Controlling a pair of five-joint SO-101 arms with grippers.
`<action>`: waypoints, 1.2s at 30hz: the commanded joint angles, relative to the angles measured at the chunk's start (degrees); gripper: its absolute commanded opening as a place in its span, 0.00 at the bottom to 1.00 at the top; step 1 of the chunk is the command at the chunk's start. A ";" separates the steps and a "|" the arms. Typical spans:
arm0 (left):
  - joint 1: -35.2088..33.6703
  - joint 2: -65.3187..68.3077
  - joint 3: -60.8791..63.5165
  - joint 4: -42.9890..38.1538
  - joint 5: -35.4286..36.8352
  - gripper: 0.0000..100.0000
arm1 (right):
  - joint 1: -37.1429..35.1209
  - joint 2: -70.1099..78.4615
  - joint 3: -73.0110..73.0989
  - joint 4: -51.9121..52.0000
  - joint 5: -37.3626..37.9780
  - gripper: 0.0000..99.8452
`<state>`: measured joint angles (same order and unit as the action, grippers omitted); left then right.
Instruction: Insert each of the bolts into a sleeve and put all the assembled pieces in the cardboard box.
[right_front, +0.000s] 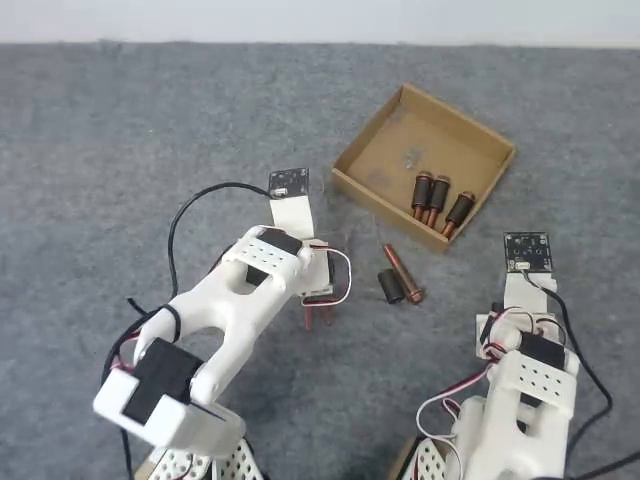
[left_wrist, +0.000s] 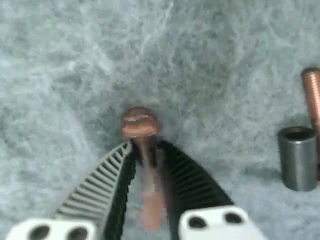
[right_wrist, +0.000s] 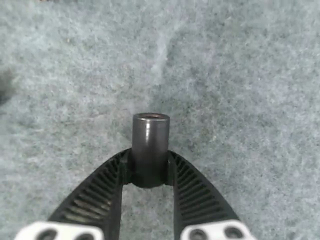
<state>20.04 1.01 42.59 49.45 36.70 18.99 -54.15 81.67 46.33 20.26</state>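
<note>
My left gripper (left_wrist: 146, 148) is shut on a copper bolt (left_wrist: 140, 123), whose head pokes out past the fingertips just above the grey carpet. In the high view this bolt (right_front: 318, 314) hangs under the left arm at mid-table. My right gripper (right_wrist: 150, 171) is shut on a dark sleeve (right_wrist: 150, 145), whose open end points away from the wrist. A loose sleeve (right_front: 390, 286) and a loose bolt (right_front: 403, 272) lie side by side on the carpet between the arms; the left wrist view shows this sleeve (left_wrist: 298, 158) and bolt (left_wrist: 312, 95). The cardboard box (right_front: 440, 105) holds three assembled pieces (right_front: 438, 203).
The right arm (right_front: 530, 380) stands at the lower right, its wrist in front of the box's near corner. A black cable (right_front: 185, 215) loops off the left arm. Grey carpet covers the whole table, and a pale wall runs along its far edge.
</note>
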 joint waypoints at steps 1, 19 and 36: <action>0.09 -0.62 -2.95 0.53 0.35 0.01 | -0.84 -1.80 -0.44 -1.01 1.14 0.01; -9.32 -0.70 -3.91 -1.23 -10.11 0.03 | -0.66 -1.80 -0.44 -0.84 1.23 0.01; -7.74 0.00 -4.53 0.70 -10.02 0.12 | -0.66 -1.80 -0.44 -0.92 1.23 0.01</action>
<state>12.40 1.45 40.92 49.98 25.98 18.99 -54.15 81.67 46.33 20.26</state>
